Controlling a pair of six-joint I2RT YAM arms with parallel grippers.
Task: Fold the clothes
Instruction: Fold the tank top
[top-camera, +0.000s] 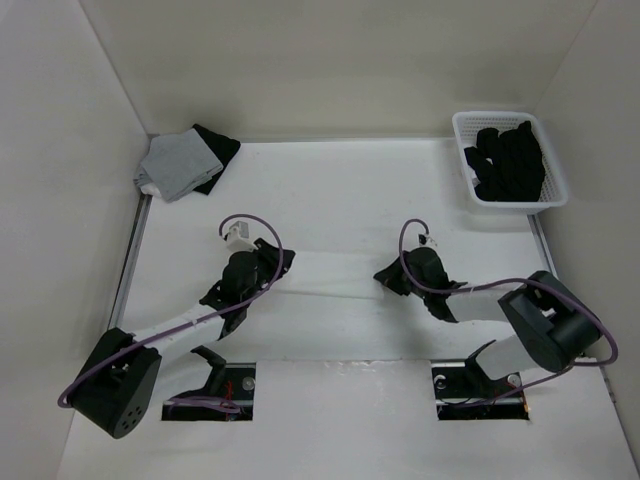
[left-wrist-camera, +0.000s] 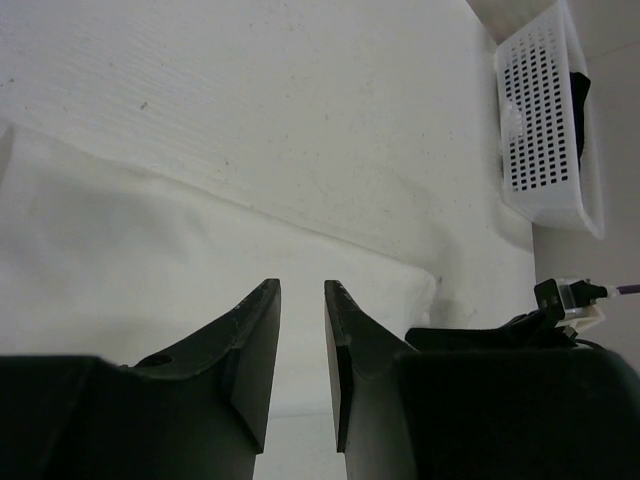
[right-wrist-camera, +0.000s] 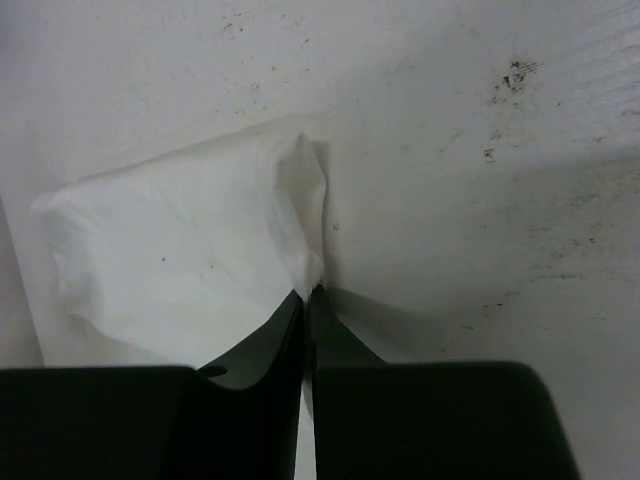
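White garment (top-camera: 335, 275): thin, soft, plain fabric, lying flat on the matte white table (top-camera: 340, 190) between both arms. Left arm reaches forward and low. We see the left gripper (left-wrist-camera: 302, 285) over the fabric, its dark wedge-shaped fingers (left-wrist-camera: 250, 340) parted by a narrow gap, with nothing clearly pinched. Right arm is bent inward. The right gripper (right-wrist-camera: 308, 293) is closed tight on a puckered edge of the garment, which bunches up at the tips. A white perforated plastic basket (top-camera: 497, 117) at the far right holds black clothes (top-camera: 505, 160). At the far left, a folded grey garment (top-camera: 178, 165) lies on a black garment (top-camera: 218, 147).
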